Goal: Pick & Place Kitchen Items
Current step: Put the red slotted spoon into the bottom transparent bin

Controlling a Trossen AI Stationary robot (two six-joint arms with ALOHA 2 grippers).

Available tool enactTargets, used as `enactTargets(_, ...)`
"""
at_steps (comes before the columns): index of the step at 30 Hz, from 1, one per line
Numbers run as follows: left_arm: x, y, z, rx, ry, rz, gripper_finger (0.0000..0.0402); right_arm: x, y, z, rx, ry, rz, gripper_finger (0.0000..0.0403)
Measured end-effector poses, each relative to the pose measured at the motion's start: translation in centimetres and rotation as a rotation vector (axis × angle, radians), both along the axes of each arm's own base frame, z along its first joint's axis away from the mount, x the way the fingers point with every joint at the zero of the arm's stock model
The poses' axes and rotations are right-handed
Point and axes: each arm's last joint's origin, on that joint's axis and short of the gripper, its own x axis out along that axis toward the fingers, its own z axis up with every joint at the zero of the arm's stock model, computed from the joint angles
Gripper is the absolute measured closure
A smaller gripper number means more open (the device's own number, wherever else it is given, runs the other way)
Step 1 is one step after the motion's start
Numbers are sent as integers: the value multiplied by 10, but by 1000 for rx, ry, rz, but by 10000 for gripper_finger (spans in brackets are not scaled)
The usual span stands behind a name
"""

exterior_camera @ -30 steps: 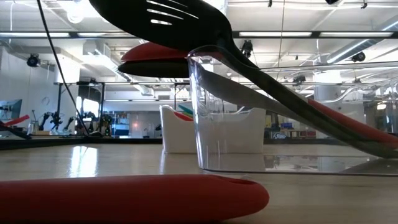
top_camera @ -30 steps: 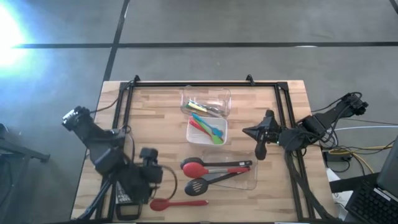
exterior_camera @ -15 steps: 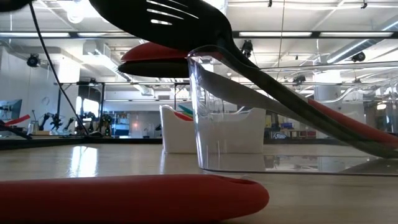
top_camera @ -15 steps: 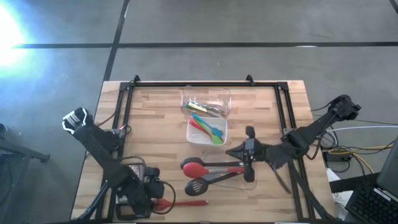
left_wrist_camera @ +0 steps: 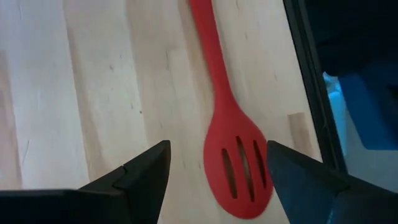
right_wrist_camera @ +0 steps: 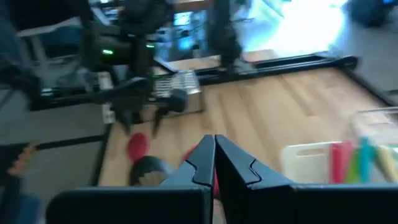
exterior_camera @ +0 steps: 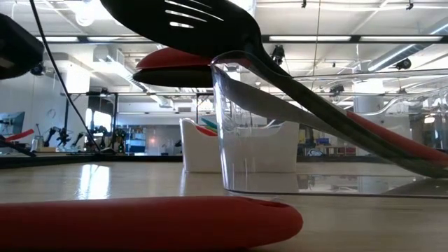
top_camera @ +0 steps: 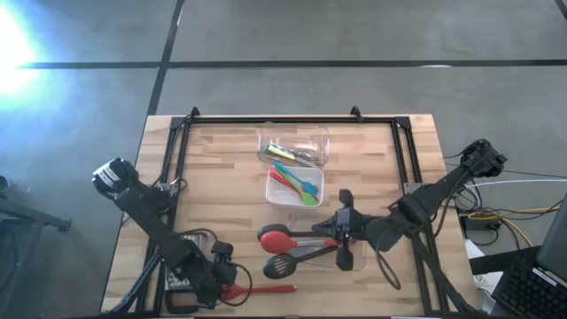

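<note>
A red slotted spoon (left_wrist_camera: 236,163) lies flat on the wood near the table's front edge (top_camera: 257,290); its handle fills the low view's foreground (exterior_camera: 140,220). My left gripper (left_wrist_camera: 217,171) (top_camera: 226,282) is open and points steeply down. Its fingers stand on either side of the spoon's head without touching it. A red spoon (top_camera: 279,237) and a black slotted spoon (top_camera: 282,263) lie in the near clear tub (top_camera: 359,257), heads sticking out over its left rim. My right gripper (right_wrist_camera: 214,158) (top_camera: 326,229) hovers shut above that tub.
Two more tubs stand behind: a middle one (top_camera: 276,197) with teal, green and red tools, and a far one (top_camera: 262,146) with small tools. A steel grater (right_wrist_camera: 177,87) sits by the left arm. A black frame (top_camera: 177,151) edges the table.
My left gripper has come down toward the table's near edge, over the red slotted spoon's head, staying open. My right gripper has moved toward the table's left and near side, from beside the near tub to above it, staying shut. The utensils have not moved.
</note>
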Motion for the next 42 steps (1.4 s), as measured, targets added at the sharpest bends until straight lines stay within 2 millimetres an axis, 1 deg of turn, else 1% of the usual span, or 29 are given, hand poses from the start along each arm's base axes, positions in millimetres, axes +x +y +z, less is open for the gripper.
enactTargets(2,1,-1,-1,9,-3,-13,136,5,5,3,30,10,61,394)
enactTargets(4,2,-2,2,3,-9,-13,136,9,15,0,69,39,135,394)
enactTargets(9,3,1,7,50,-48,4,136,18,53,-17,94,149,192,394)
enactTargets(12,1,6,7,121,-59,23,136,26,80,-36,123,214,193,394)
enactTargets(15,0,13,7,184,-61,52,136,38,105,-62,130,279,182,394)
enactTargets(18,1,17,9,210,-70,72,136,50,122,-85,119,340,162,394)
enactTargets(21,2,19,13,202,-83,82,136,64,133,-102,130,358,139,394)
enactTargets(26,2,19,14,201,-87,79,136,84,140,-126,153,408,116,394)
enactTargets(29,2,19,14,211,-90,64,136,90,142,-136,192,442,100,386)
enactTargets(32,2,19,14,225,-94,41,136,95,143,-147,198,478,102,366)
enactTargets(34,2,19,14,233,-98,27,136,100,143,-150,194,484,104,350)
enactTargets(37,2,19,14,240,-100,23,136,105,138,-152,184,492,95,324)
enactTargets(42,2,20,14,246,-94,22,136,111,125,-163,173,538,76,286)
